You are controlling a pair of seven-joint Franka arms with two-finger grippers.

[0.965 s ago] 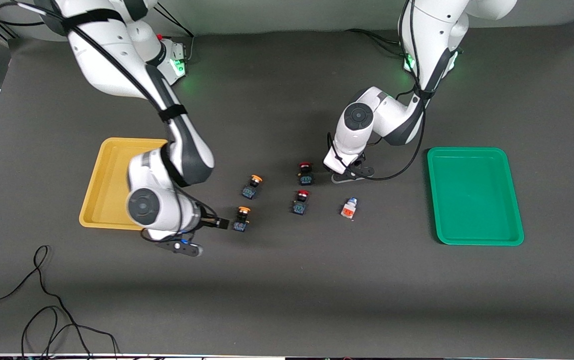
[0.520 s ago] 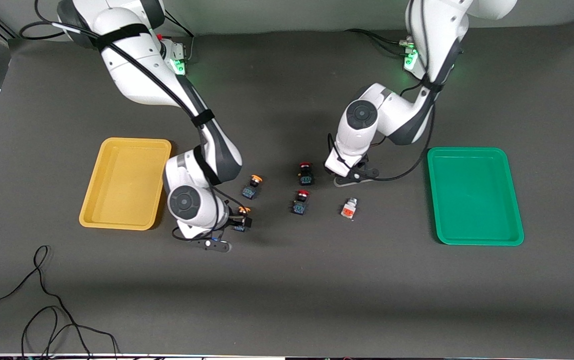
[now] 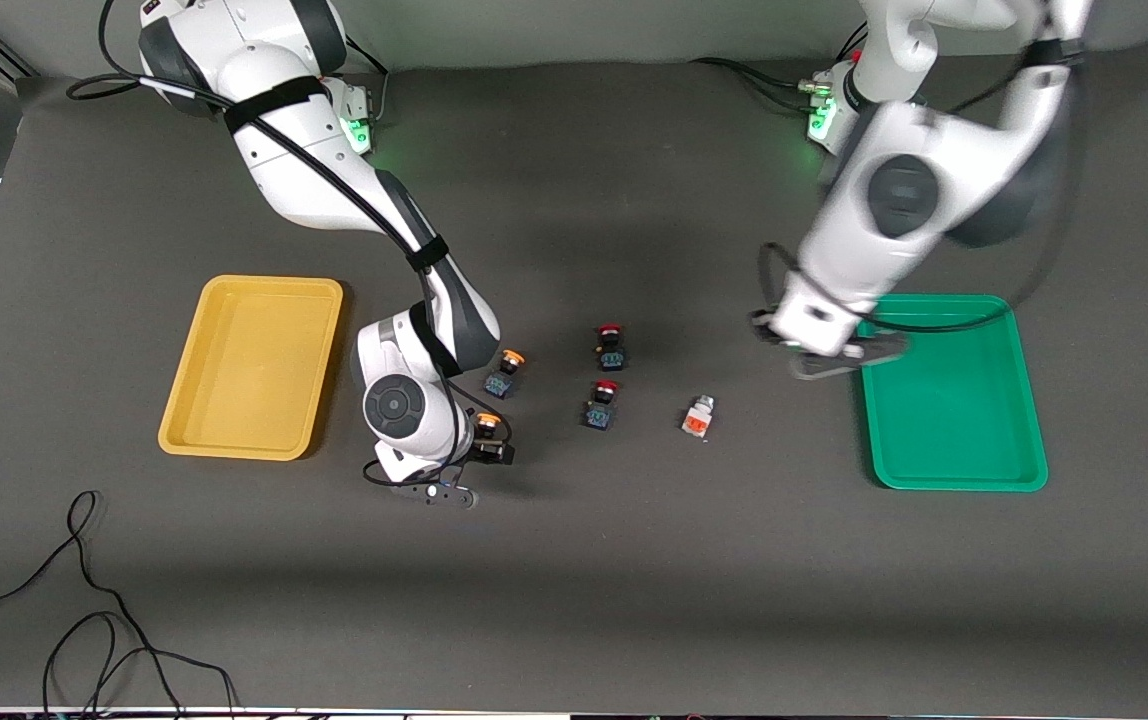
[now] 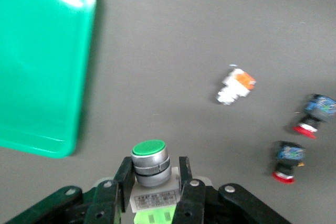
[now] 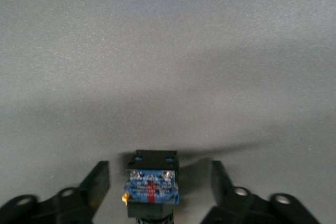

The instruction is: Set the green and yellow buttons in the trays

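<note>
Yellow tray (image 3: pixel 234 420): middle left of the front view, on the dark tabletop (image 3: pixel 574 600); nothing in it.
Right arm: comes from its base at upper left of the front view, bends down toward the centre-left, wrist turned low over the tabletop just beside the yellow tray.
Right gripper (image 3: pixel 490 452): down at the tabletop, fingers (image 5: pixel 97 184) standing wide, one on each side of a yellow-capped button (image 5: pixel 151 184); a gap shows on both sides in the right wrist view, no contact.
Second yellow-capped button (image 3: pixel 504 372): just above that gripper in the front view, lying on its side on the tabletop.
Red-capped buttons (image 3: pixel 610 346), (image 3: pixel 601 403): centre of the front view, one above the other, apart.
White button with orange-red end (image 3: pixel 699 416): lying on its side, lower right of the red pair.
Left arm: from its base at upper right, elbow raised, forearm sloping down; motion-blurred.
Left gripper (image 4: pixel 155 174): in the air over the tabletop by the green tray's (image 3: pixel 954 470) edge, fingers clamped on the grey body of the green-capped button (image 4: pixel 149 157), cap facing away from the wrist.
Green tray: middle right, nothing in it.
</note>
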